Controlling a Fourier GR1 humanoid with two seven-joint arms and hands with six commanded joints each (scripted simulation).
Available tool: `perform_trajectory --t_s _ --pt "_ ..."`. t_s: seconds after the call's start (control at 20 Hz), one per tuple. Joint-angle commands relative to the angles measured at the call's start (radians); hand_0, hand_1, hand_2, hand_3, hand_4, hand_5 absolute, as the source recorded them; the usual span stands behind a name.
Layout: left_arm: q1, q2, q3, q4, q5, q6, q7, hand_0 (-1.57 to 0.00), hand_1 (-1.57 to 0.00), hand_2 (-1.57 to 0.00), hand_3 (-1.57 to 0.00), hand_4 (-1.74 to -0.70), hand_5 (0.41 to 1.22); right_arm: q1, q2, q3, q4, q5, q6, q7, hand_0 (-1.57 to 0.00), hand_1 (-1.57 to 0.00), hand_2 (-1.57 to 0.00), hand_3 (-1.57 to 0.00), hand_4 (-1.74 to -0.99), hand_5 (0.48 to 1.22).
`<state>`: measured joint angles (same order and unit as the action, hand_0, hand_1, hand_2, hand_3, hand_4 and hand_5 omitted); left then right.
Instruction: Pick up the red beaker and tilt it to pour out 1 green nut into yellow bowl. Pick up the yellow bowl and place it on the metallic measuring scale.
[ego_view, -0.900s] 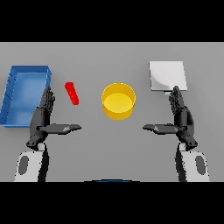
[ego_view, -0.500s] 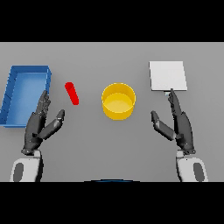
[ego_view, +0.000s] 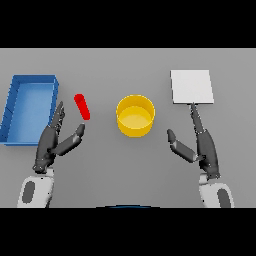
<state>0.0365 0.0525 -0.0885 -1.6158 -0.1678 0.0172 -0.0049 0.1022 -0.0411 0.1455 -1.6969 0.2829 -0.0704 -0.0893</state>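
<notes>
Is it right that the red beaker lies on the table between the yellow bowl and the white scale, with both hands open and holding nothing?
Not quite. The head view shows the red beaker between the blue tray and the yellow bowl, not towards the scale. The rest holds: left hand and right hand are open and hold nothing.

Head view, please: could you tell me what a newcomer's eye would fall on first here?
The yellow bowl stands out at the centre of the grey table, with the small red beaker lying to its left beside the blue tray. The pale measuring scale sits at the far right. Nearer, the left robot hand and right robot hand hover open, holding nothing.
</notes>
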Motion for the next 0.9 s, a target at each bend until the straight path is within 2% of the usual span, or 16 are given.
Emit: perform_trajectory --t_s 0.0,0.15,0.4,0.7,0.85 --pt "-0.016 0.003 0.008 0.033 0.001 -0.001 -0.013 0.00 0.00 0.00 0.00 -1.12 0.627 0.016 0.008 0.008 -0.010 -0.004 0.004 -0.017 0.00 0.00 0.00 0.00 -1.143 0.650" --pt "-0.094 -0.003 0.029 0.130 -0.007 0.019 -0.043 0.00 0.00 0.00 0.00 -1.15 0.636 0.014 0.007 -0.009 -0.015 -0.047 0.022 -0.016 0.00 0.00 0.00 0.00 -1.182 0.655" --pt "-0.236 -0.006 0.072 0.298 -0.005 0.041 -0.066 0.00 0.00 0.00 0.00 -1.15 0.629 -0.001 0.008 -0.018 0.006 -0.055 0.023 -0.023 0.00 0.00 0.00 0.00 -1.229 0.667" --pt "-0.360 -0.016 0.109 0.496 -0.014 0.067 -0.149 0.00 0.00 0.00 0.00 -1.21 0.636 -0.001 0.014 -0.010 0.016 -0.041 0.016 -0.023 0.00 0.00 0.00 0.00 -1.247 0.673" --pt "-0.424 -0.015 0.115 0.577 -0.036 0.089 -0.191 0.00 0.00 0.00 0.00 -1.24 0.657 0.008 0.003 -0.017 -0.004 -0.053 0.025 -0.027 0.00 0.00 0.00 0.00 -1.250 0.683"
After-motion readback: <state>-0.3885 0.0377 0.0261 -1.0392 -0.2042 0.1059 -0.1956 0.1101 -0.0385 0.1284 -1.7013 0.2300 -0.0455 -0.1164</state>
